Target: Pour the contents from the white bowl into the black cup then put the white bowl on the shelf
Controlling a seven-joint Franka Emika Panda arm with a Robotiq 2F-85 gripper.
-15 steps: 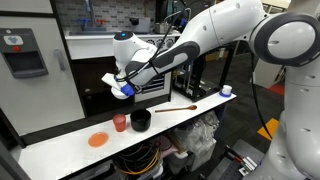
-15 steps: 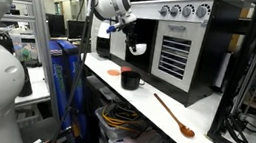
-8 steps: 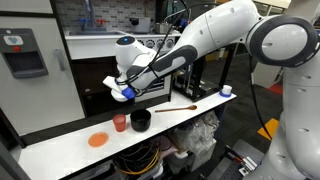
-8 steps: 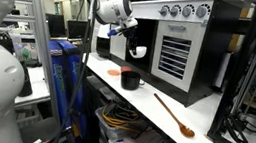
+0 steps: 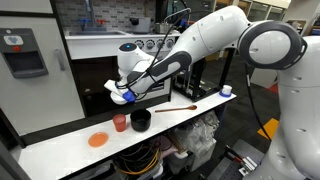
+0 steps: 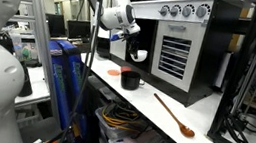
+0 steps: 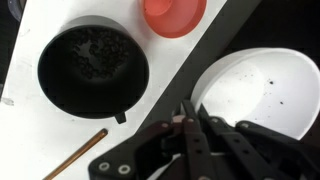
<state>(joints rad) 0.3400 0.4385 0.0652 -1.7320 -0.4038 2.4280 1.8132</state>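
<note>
Your bench [image 5: 60, 150] runs long and white below the cabinet, and the shelf [image 5: 150, 97] is the floor of the dark recess above it. Your arm [image 5: 205, 40] reaches toward that recess. Your gripper [image 7: 188, 122] is clamped on the rim of the white bowl [image 7: 260, 95], which hangs in the air in front of the recess, above the bench, with only a few dark specks inside. The black cup [image 7: 92, 70] stands on the bench holding dark grains, with the red cup [image 7: 174, 15] just beside it.
</note>
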